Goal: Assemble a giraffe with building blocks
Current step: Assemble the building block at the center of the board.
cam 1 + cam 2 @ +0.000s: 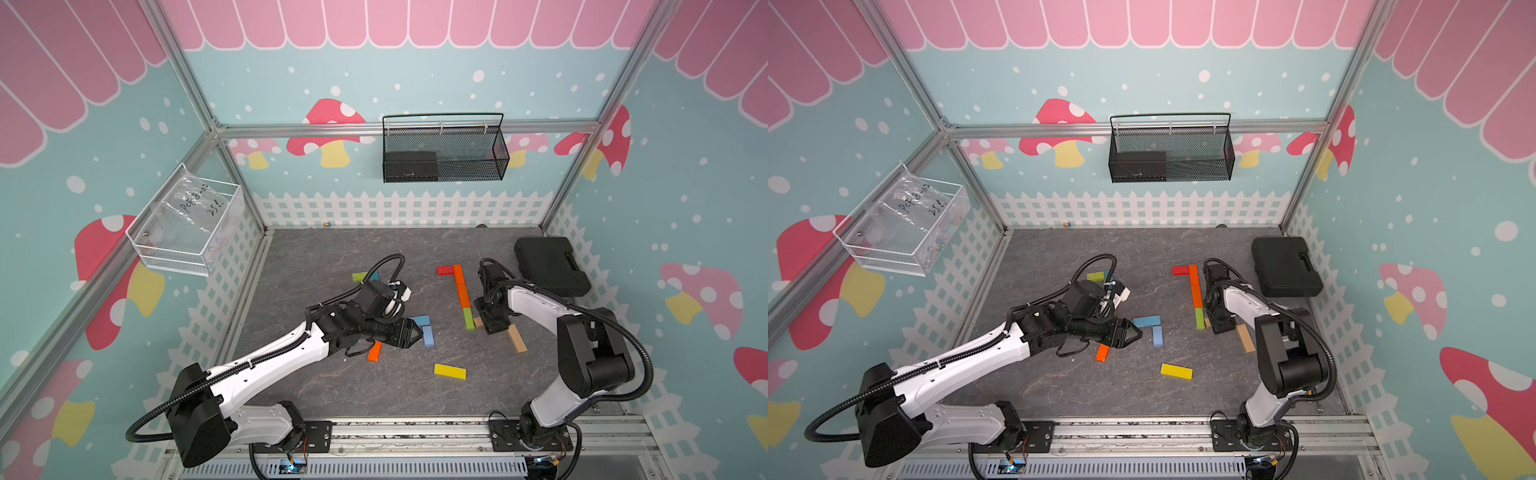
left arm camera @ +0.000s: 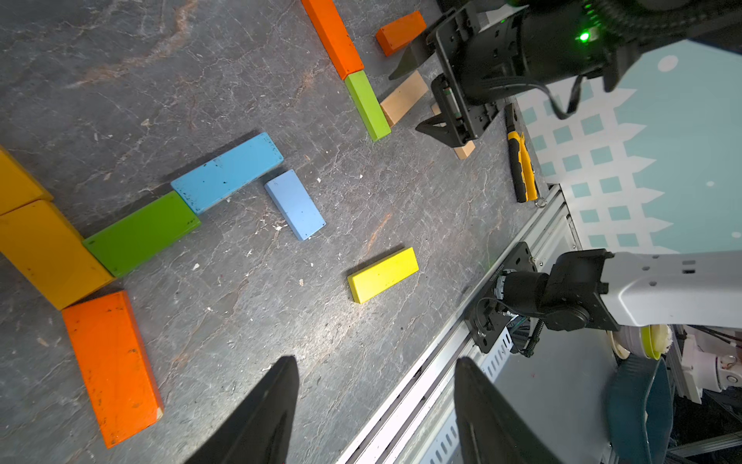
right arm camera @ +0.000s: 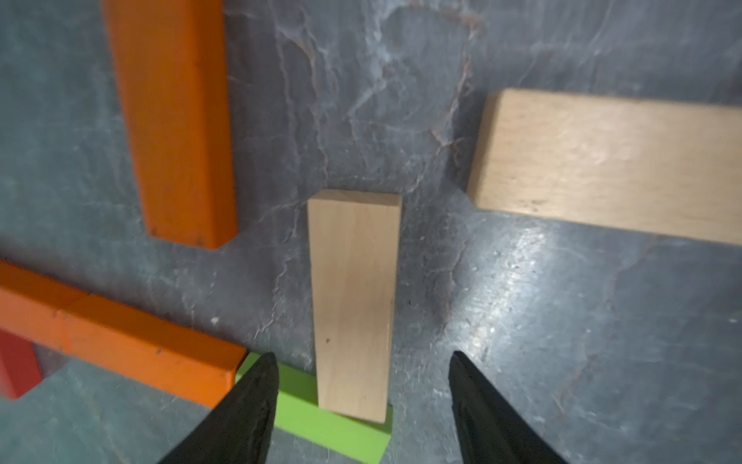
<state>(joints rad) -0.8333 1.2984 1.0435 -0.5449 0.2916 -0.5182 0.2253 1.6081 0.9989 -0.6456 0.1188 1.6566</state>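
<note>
Top views: bag marked "25"

Left arm stretched long and low, wrist rolled sideways; left gripper slanting down, jaws apart. Right arm bent sharply at elbow; right gripper pointing straight down, jaws apart.
</note>
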